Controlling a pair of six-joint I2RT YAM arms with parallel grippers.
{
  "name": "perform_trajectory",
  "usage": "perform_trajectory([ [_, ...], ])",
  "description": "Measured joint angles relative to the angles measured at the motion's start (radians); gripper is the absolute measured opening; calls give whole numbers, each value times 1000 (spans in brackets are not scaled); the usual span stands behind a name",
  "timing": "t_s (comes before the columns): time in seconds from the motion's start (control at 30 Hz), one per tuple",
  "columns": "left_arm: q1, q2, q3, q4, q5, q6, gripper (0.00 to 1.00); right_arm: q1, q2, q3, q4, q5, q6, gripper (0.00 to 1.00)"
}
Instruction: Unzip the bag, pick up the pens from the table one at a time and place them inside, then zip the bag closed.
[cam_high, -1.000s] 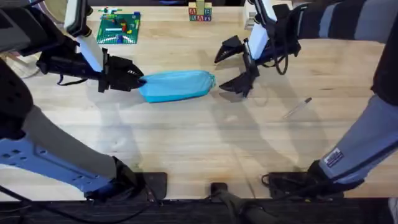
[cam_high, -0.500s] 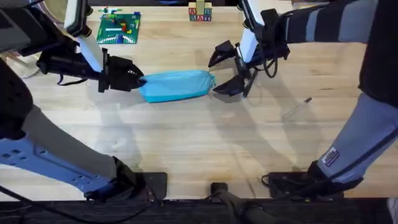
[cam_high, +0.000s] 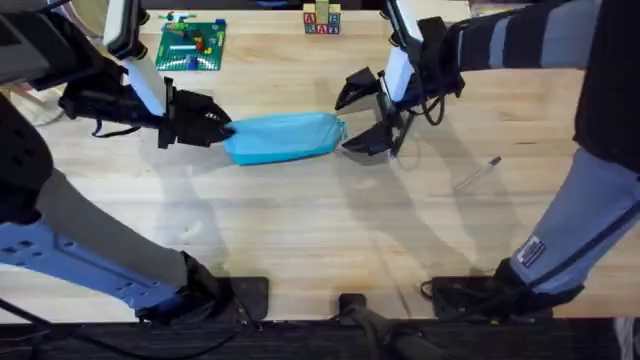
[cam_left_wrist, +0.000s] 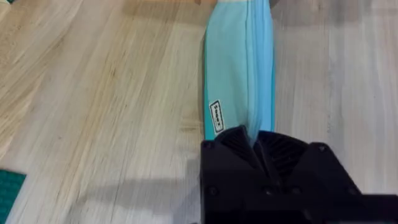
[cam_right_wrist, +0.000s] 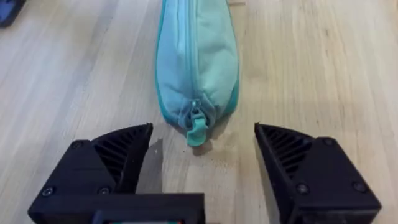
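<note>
Squarely between the two arms, the scene at this moment:

Bag: light blue bag (cam_high: 283, 136) lies flat on the wooden surface (cam_high: 300, 230), zipped shut along its whole visible length.

Long axis: it runs from one arm toward the other, left end at the left arm, right end at the right arm.

Zip pull: the teal zip pull (cam_right_wrist: 196, 131) hangs off the bag's right end, resting on the surface and pointing toward the right arm.

Right end effector: the right end effector (cam_high: 366, 113) stands spread wide and empty, just off the bag's right end; in the right wrist view the pull sits near the middle of the gap between the two black fingers (cam_right_wrist: 124, 155), touching neither.

Left end effector: the left end effector (cam_high: 215, 127) is closed on the opposite end, the fabric pinched where the black fingers meet in the left wrist view, anchoring the bag.

Nearer arm: the right arm is plainly closer to the pull; a short advance along the bag's axis would likely bring the pull between its fingers.

Pen: one pale silvery pen (cam_high: 478, 174) lies on the surface well to the right of the bag, untouched.

Beyond: a green baseplate (cam_high: 190, 45) sits at the far side.
</note>
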Motion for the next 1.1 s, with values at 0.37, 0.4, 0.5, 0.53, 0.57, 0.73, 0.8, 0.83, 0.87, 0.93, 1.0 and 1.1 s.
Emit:
perform_trajectory([
  [0.37, 0, 0, 0, 0, 0, 0, 42, 0, 0, 0, 0, 0, 0, 995],
  [0.4, 0, 0, 0, 0, 0, 0, 42, 0, 0, 0, 0, 0, 0, 995],
  [0.5, 0, 0, 0, 0, 0, 0, 42, 0, 0, 0, 0, 0, 0, 995],
  [0.53, 0, 0, 0, 0, 0, 0, 42, 0, 0, 0, 0, 0, 0, 995],
  [0.57, 0, 0, 0, 0, 0, 0, 42, 0, 0, 0, 0, 0, 0, 995],
  [0.73, 0, 0, 0, 0, 0, 0, 42, 0, 0, 0, -2, -22, 0, 995],
  [0.8, 0, 0, 0, 0, 0, 0, 42, 0, 0, 0, -2, -29, 0, 989],
  [0.83, 0, 0, 0, 0, 0, 0, 42, 0, 0, 0, -2, -31, 0, 970],
  [0.87, 0, 0, 0, 0, 0, 0, 42, 0, 0, 0, -2, -32, 0, 946],
  [0.93, 0, 0, 0, 0, 0, 0, 42, 0, 0, 0, -2, -36, 0, 870],
  [1.0, 0, 0, 0, 0, 0, 0, 42, 0, 0, 0, -2, -38, -1, 788],
  [1.1, 0, 0, 0, 0, 0, 0, 42, 0, 0, 0, -2, -38, 3, 598],
])
